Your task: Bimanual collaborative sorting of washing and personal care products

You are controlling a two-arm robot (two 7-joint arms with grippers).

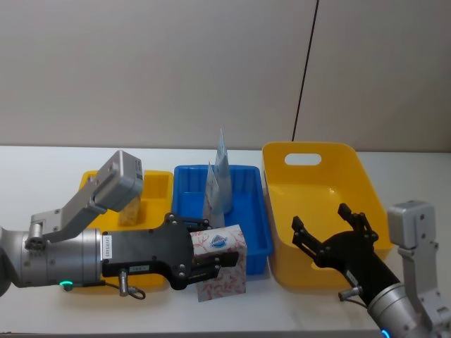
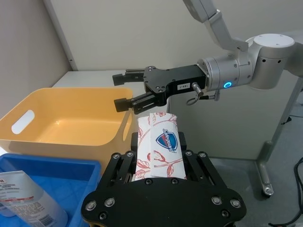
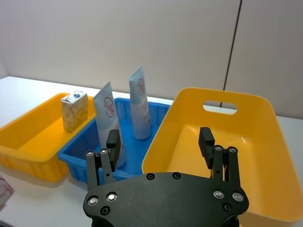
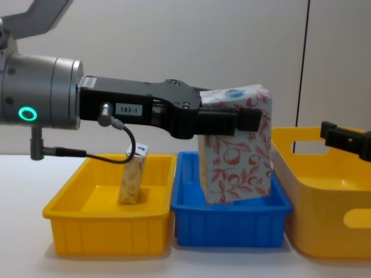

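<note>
Yellow shallow plastic bin [image 1: 158, 177], far left on the white bench [image 1: 42, 169]: one small floral-print pack [image 3: 74, 111] stands upright inside. Left gripper [image 1: 215, 252] pinches a white boxy pack with red floral print and blue logo [image 4: 235, 168], raised just in front of the blue plastic bin [image 1: 254, 211]. I see two pale-blue squeeze tubes [image 3: 140, 101] standing in that bin. Right gripper [image 1: 320, 217], fingers spread wide, hovers at the near rim of the deep yellow plastic tub [image 1: 278, 183], far right.

a bare robotics lab: plain grey wall panels [image 1: 176, 70] behind the white counter [image 1: 42, 165], plastic bins [image 1: 306, 273] on it, a metal stand [image 2: 279, 156] beside it.
</note>
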